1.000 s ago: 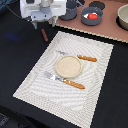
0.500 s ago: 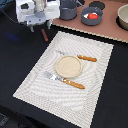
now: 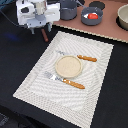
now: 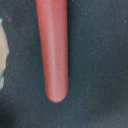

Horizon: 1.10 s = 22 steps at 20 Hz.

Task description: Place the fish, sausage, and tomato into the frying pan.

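Observation:
The sausage, a short reddish-brown rod, lies on the black table just off the placemat's far corner at the exterior view's left. It fills the wrist view, seen from close above. My gripper hovers right over it; its dark fingers look spread and hold nothing. The blue-grey frying pan stands on the brown board at the back. Inside it are the red-orange tomato and a white bit that looks like the fish.
A dark grey pot stands beside the pan, and a beige bowl at the far right. On the striped placemat are a beige plate, a knife and a fork.
My gripper has shifted slightly toward the exterior view's left over the sausage. The sausage and everything else have stayed put.

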Motion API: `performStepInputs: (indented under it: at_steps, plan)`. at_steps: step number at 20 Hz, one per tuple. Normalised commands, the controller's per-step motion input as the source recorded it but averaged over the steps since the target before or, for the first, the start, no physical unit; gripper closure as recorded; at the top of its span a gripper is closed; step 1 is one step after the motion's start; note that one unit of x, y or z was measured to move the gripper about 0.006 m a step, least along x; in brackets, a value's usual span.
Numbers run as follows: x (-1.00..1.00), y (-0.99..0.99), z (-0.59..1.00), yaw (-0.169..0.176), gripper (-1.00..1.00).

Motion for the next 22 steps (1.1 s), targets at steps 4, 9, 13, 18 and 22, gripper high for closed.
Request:
performStepInputs:
  at_steps: [4, 9, 13, 18, 22]
  plan:
    - [-0.06, 0.0, -0.35, -0.004, -1.0]
    - [-0.07, 0.0, -0.35, -0.008, 1.0]
    - [-0.05, 0.0, -0.35, -0.003, 1.0]
    - [0.0, 0.03, -0.29, 0.0, 1.0]
    - [0.0, 0.03, -0.12, 0.0, 1.0]
